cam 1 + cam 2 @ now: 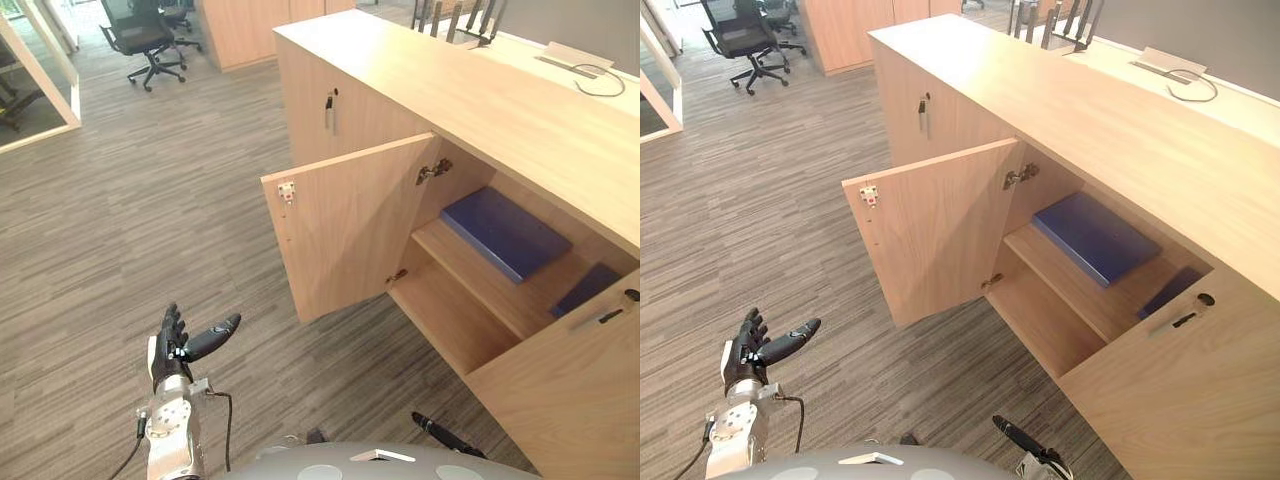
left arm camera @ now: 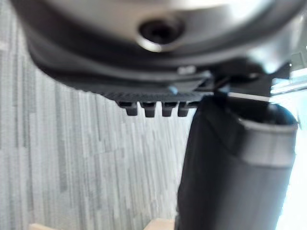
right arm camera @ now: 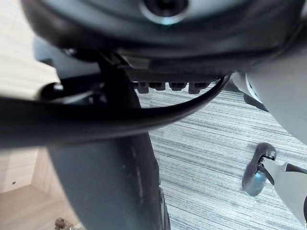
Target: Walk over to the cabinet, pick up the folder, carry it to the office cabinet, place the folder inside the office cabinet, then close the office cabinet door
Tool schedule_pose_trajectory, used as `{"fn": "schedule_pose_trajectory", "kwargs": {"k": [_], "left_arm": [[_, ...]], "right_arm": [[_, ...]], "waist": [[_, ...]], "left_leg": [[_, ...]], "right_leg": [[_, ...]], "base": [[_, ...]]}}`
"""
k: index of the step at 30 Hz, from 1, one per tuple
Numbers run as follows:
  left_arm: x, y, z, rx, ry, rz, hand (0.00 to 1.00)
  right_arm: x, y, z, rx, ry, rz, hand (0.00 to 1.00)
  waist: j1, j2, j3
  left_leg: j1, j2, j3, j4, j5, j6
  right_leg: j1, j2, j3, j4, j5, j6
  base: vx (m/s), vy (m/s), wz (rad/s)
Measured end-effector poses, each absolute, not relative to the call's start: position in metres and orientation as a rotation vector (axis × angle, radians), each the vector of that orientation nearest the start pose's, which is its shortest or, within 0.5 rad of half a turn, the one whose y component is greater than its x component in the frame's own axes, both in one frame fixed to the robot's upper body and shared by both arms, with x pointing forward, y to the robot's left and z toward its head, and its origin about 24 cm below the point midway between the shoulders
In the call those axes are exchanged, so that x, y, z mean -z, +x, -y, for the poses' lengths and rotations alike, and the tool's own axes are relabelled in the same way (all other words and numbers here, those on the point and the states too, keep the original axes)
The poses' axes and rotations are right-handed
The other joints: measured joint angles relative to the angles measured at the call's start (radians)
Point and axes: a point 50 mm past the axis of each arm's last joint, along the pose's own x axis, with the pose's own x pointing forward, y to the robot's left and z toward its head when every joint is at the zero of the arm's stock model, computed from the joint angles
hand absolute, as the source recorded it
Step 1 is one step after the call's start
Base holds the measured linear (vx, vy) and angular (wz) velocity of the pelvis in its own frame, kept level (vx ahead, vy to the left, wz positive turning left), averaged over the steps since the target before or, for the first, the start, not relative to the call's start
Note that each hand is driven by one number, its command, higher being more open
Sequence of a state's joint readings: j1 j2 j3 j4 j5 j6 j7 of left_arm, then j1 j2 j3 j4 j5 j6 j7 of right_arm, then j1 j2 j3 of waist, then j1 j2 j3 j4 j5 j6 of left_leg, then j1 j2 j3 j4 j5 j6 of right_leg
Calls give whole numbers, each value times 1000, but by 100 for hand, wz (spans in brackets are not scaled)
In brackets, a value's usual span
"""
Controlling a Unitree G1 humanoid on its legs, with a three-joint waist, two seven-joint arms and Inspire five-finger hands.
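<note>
While only the left door of the office cabinet (image 1: 480, 95) stands swung out, the blue folder (image 1: 505, 232) lies flat on the upper shelf (image 1: 470, 270) inside it, touched by neither hand. A second dark blue item (image 1: 585, 288) lies on the same shelf, further toward the cabinet's right side and partly hidden behind the right door (image 1: 570, 395). The left door (image 1: 350, 225) stands wide open, its inner face turned toward the opening and a small white catch (image 1: 287, 191) near its top outer corner.

The left hand (image 1: 175, 345) hangs well out in front of the cabinet, off the free edge of the left door and apart from it, over the striped floor (image 1: 130, 220). Its forearm rises from below, the fingers are straight and relaxed, the thumb juts out sideways toward the cabinet, and it holds nothing. The right hand (image 1: 1025, 440) is low, in front of the cabinet's opening and apart from the right door; a straight dark digit is what shows of it. In the right wrist view its thumb (image 3: 110, 182) is extended and nothing lies in its grasp.

An office chair (image 1: 140, 35) stands on the floor far beyond the cabinet's left end.
</note>
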State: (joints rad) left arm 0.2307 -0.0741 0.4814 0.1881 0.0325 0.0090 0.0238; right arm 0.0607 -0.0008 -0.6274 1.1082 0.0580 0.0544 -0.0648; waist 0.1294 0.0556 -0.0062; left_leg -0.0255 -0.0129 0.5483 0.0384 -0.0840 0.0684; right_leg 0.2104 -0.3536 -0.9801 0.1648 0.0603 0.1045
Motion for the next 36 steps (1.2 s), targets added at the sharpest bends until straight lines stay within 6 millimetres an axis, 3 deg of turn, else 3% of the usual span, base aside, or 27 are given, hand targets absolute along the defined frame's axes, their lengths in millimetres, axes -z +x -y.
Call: {"fn": "schedule_pose_trajectory", "kwargs": {"k": [3,8,13,16,20,23,27,30,36], "left_arm": [[47,153,-266,-643,-93,-401,100],[40,155,-294,-836,-270,-321,100],[29,158,-346,-1013,-417,-221,100],[11,176,-370,-1029,-416,-162,100],[-9,198,-388,-1014,-381,-129,100],[-9,205,-392,-1012,-376,-159,100],[6,211,-385,-978,-355,-266,100],[15,228,-370,-929,-375,-332,100],[-2,273,-349,-765,-292,-355,100]], "right_arm": [[169,63,211,626,333,-1185,100],[170,56,209,574,291,-1211,100],[170,58,211,545,283,-1227,100],[170,58,211,549,292,-1224,100],[170,57,210,560,311,-1225,100],[171,59,208,555,319,-1224,100],[172,58,202,549,335,-1233,100],[173,56,199,545,338,-1242,100],[173,57,197,559,370,-1226,100]], "waist": [[-26,-1,-16],[-29,4,-51],[-53,12,-74],[-54,9,-77],[-57,-1,-85],[-64,-13,-94],[-78,-30,-105],[-79,-48,-116],[-85,-62,-124]], "left_leg": [[6,-16,13,-28,13,18],[39,-19,70,-72,26,3],[68,-7,126,-128,54,-27],[67,6,138,-128,59,-35],[67,7,142,-128,62,-32],[66,7,148,-127,63,-31],[66,8,161,-126,63,-32],[60,18,170,-126,64,-34],[2,45,193,-128,81,-45]], "right_leg": [[-24,9,20,-31,-3,-4],[-42,25,56,-52,-27,-42],[-45,65,84,-97,-33,-46],[-54,76,100,-98,-34,-47],[-57,77,109,-99,-36,-46],[-67,77,111,-101,-36,-46],[-72,83,132,-116,-35,-46],[-82,93,136,-116,-34,-45],[-152,115,166,-115,-32,-42]], "base": [[87,26,-10],[45,-59,-34],[3,-123,-36],[10,-78,-13],[27,-41,-2],[32,-24,-6],[48,-46,-8],[29,-63,-8],[1,-61,-13]]}}
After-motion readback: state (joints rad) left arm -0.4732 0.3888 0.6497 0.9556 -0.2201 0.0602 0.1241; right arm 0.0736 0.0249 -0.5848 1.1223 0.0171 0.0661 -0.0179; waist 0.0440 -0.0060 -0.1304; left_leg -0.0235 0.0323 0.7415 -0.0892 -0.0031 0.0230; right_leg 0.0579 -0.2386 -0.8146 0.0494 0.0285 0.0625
